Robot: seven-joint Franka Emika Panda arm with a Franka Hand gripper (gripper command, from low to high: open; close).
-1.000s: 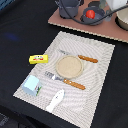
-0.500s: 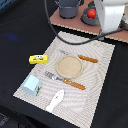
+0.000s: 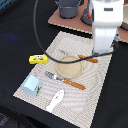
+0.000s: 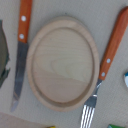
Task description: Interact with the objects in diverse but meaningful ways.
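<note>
While the arm (image 3: 106, 22) hangs near the plate (image 4: 63, 62), its pincer's state stays hidden from view.

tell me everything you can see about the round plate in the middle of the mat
The round plate is tan and looks wooden, with a raised rim around a flat, slightly paler centre. It is empty and lies flat on the striped placemat. An orange-handled knife lies along one side and an orange-handled fork along the other, both close to its rim; whether they touch it cannot be told. The arm's cable hangs over it in the exterior view.
</note>
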